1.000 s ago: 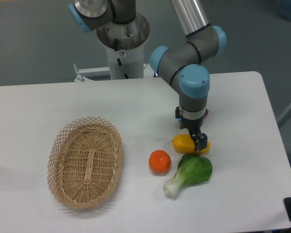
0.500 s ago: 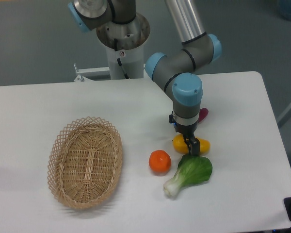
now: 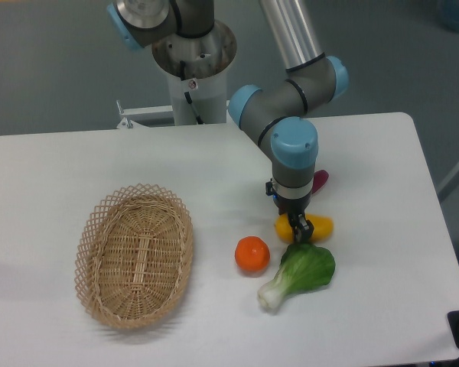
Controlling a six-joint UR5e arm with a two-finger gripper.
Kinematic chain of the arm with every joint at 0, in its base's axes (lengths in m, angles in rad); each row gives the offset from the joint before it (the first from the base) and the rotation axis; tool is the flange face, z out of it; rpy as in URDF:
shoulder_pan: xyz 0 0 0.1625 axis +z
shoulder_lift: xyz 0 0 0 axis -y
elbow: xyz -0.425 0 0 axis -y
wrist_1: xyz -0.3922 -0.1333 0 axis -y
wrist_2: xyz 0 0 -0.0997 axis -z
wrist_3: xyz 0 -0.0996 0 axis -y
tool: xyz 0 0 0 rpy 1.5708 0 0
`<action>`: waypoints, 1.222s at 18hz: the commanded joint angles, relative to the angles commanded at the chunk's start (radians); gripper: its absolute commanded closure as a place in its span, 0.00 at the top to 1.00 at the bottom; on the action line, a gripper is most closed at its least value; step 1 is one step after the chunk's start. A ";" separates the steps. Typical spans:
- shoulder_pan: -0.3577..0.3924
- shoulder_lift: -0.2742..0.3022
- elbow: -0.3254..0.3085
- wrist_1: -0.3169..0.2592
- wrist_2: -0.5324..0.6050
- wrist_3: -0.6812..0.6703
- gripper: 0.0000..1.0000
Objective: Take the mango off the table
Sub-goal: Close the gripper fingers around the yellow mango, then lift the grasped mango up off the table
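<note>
Jaws [image 3: 301, 227] lowered over middle of mango [image 3: 319, 226], clenched on it or not: cannot tell. Mango low on white desk [image 3: 99, 160], just above bok choy [image 3: 302, 271], right of orange [image 3: 252, 254].

Bright, even overhead light fills the scene, and the white worktop [image 3: 214, 168] looks slightly washed out. Shadows are soft and short, sitting close under the wicker basket [image 3: 135, 254], the orange [image 3: 252, 254] and the leafy green vegetable [image 3: 300, 273]. A faint grey patch falls across the worktop's left edge. Mild highlights shine on the metal arm tube [image 3: 291, 30]. Focus is fairly sharp, with slight softness overall.
</note>
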 joint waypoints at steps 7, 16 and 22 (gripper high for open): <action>0.006 0.023 0.005 -0.002 -0.002 -0.017 0.48; 0.023 0.109 0.100 -0.041 -0.083 -0.208 0.48; 0.020 0.123 0.192 -0.072 -0.250 -0.454 0.48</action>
